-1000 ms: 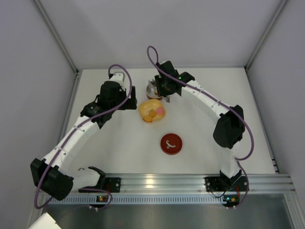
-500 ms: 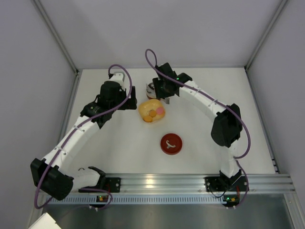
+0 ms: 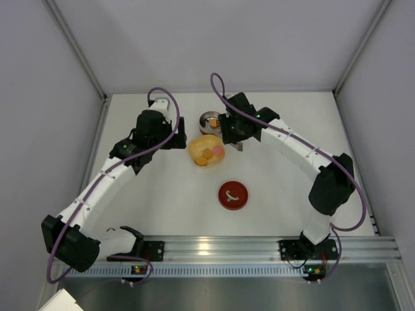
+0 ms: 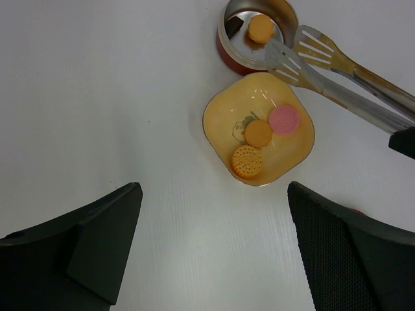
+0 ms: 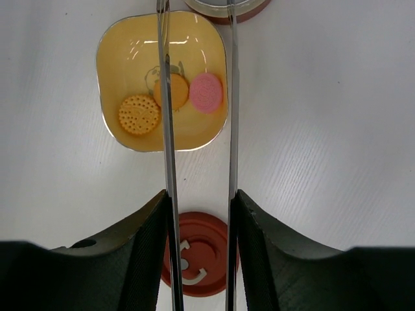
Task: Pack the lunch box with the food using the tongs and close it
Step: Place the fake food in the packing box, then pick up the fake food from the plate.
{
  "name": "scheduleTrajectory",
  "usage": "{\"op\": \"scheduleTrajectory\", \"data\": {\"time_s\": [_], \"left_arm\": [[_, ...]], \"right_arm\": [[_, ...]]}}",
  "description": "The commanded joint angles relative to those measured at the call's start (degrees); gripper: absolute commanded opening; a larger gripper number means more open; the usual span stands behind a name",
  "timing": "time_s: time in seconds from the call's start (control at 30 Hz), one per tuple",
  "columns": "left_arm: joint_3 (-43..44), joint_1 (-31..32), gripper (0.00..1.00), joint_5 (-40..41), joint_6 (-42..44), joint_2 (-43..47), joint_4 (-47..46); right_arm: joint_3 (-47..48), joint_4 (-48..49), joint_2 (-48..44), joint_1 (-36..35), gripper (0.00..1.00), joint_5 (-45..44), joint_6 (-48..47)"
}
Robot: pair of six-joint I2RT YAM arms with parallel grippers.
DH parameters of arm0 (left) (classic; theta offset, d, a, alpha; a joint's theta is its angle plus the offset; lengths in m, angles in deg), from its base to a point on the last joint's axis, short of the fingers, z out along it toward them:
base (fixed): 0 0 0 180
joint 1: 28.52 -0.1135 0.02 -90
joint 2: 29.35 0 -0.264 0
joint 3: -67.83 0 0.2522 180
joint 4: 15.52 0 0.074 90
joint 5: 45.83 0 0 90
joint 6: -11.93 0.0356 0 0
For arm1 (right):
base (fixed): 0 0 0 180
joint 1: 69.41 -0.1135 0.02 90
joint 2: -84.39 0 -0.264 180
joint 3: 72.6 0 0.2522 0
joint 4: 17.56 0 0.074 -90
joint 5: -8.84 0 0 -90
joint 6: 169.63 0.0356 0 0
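Since a second ago my right arm has swung out toward 3 o'clock, uncovering the lunch box [image 3: 209, 121], where an orange piece [image 4: 261, 28] now lies. My right gripper [image 5: 200, 207] clasps the tongs [image 4: 292, 65] mid-length so a squeeze works them. Their arms stand spread, paddles empty, at the tin's 4 o'clock rim, which I read as a drop just made. The pink piece [image 4: 284, 118], a second orange one [image 4: 258, 133] and the brown biscuit [image 4: 247, 161] wait in the yellow dish [image 4: 220, 129]. The lid [image 3: 233, 195] sits at the dish's 5 o'clock, clear of the work. My left gripper [image 4: 214, 194] hangs wide apart, empty.
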Motion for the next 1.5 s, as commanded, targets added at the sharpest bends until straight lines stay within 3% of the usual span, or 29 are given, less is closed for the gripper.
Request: {"op": "scheduleTrajectory", "data": {"time_s": [0.0, 0.53, 1.47], "left_arm": [[0.0, 0.0, 0.99, -0.6, -0.1, 0.3, -0.5], [-0.1, 0.0, 0.99, -0.6, 0.0, 0.7, -0.5], [-0.3, 0.0, 0.99, -0.5, 0.0, 0.5, -0.4]], "right_arm": [[-2.3, 0.3, -5.7, -1.1, 0.42, 2.0, -0.5], [-9.1, -1.6, -7.8, -3.6, 0.42, 3.7, -1.9], [-6.2, -6.0, -4.7, -7.5, 0.45, 7.5, -4.0]]}}
